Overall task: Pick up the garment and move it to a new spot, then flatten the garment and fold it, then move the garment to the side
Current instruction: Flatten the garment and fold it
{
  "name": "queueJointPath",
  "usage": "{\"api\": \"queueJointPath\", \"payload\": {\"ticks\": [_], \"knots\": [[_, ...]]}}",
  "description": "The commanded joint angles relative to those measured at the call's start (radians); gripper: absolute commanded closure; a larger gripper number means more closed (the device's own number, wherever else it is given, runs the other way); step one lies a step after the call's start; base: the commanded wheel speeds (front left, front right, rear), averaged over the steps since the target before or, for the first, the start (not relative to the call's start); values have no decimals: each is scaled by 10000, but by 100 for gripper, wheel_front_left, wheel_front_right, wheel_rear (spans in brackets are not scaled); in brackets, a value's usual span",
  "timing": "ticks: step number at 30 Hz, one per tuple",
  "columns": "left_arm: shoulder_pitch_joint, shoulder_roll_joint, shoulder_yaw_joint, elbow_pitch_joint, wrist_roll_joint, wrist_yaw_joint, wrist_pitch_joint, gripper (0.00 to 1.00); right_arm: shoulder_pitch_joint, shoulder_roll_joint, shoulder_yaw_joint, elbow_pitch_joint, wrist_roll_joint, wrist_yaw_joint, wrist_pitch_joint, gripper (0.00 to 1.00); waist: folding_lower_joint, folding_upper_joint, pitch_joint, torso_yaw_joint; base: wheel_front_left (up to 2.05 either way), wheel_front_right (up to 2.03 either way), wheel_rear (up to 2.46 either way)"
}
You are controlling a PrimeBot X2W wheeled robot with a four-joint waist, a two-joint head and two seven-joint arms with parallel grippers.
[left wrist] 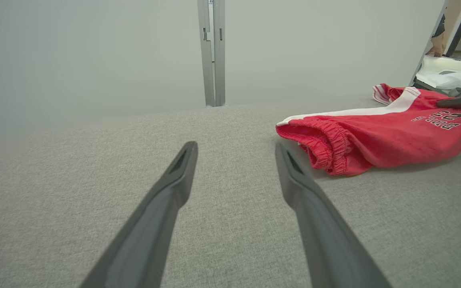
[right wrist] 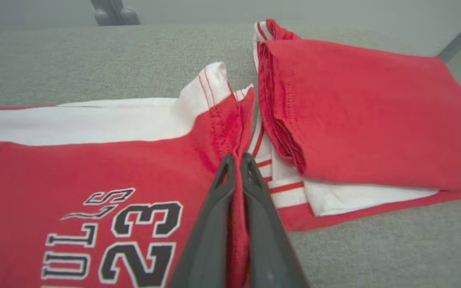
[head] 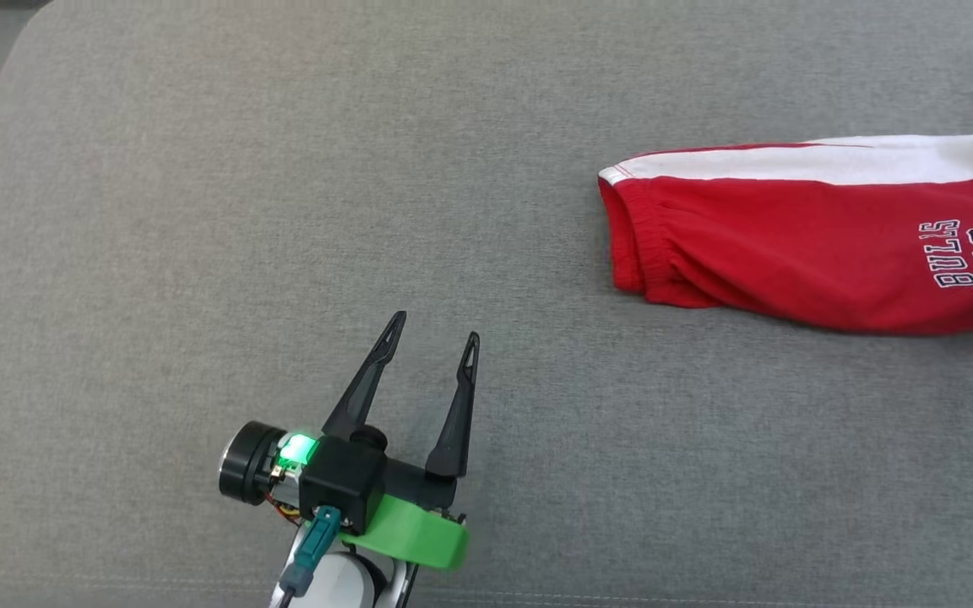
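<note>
Jaws of your left gripper (head: pixel 437 325) stand wide apart, fingers pointing to 12 o'clock over the grey cushion (head: pixel 199 211), with open room toward 9. Your right gripper (right wrist: pixel 237 157) is clenched on a fold of the red garment (head: pixel 790 245) at 2 o'clock; its wrist view shows the cloth doubled over behind.

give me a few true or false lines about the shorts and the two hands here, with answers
1. The left hand is open, with nothing between its fingers. True.
2. The left hand touches the red garment. False: it is apart from it, with bare grey surface between them.
3. The right hand is shut on a fold of the red garment. True.
4. The garment's printed number is 45. False: it reads 23.
5. The garment has a white stripe along one side. True.
</note>
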Motion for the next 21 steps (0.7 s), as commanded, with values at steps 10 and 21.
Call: {"api": "queueJointPath", "payload": {"ticks": [10, 21], "knots": [[194, 26, 49, 94, -15, -85, 2, 0, -438, 576, 116, -344, -835, -17, -339, 100, 0, 0, -682, -624, 0, 0, 0], [420, 27, 68, 101, -65, -58, 0, 0, -711, 1720, -6, -1569, -1558, -16, 99, 100, 0, 0, -1088, -288, 0, 0, 0]]}}
